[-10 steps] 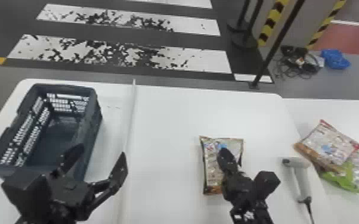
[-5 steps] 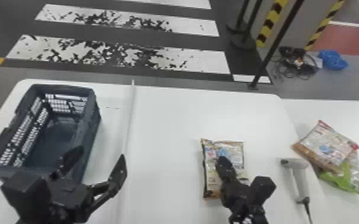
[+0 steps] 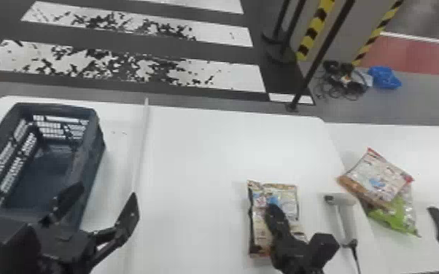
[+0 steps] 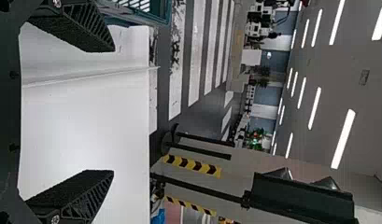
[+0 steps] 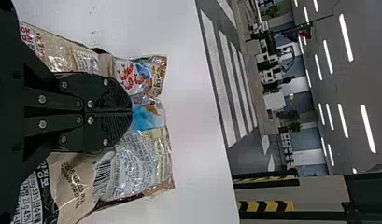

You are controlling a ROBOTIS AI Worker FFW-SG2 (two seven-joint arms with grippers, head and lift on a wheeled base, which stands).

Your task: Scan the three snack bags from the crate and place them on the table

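Striped floor (image 3: 226, 78) runs beyond the white table (image 3: 193, 153), which a pale ridge (image 3: 141, 145) divides, the crate (image 3: 97, 145) on its left part and the bag (image 3: 260, 222) on its right. That split probably serves the job: stock at one side, scanning at the other. Over the bag's middle comes the right hand (image 5: 132, 112), its two fingers closed together, with the film gathered at their tips, so I judge the bag pinched there; whether it is clear of the table I cannot tell. A hold near the middle should keep a soft pack balanced, though loose film could slip or fold. The bag's barcode (image 5: 102, 176) lies beside the fingers, uncovered, which suits a scan. Just right of the bag lies the scanner (image 3: 347, 220), head turned toward it, cable (image 3: 355, 257) trailing to the near edge, so a short move should bring code and reader together. Farther right, on the side table (image 3: 437, 149), a red-cornered bag (image 3: 379, 178) overlaps a green bag (image 3: 393, 218); these look like the finished pair, set past the scanner so as not to mix with the third. Open and holding nothing, the left hand (image 3: 107, 192) waits beside the crate, perhaps intended for the scanner or simply out of the way.
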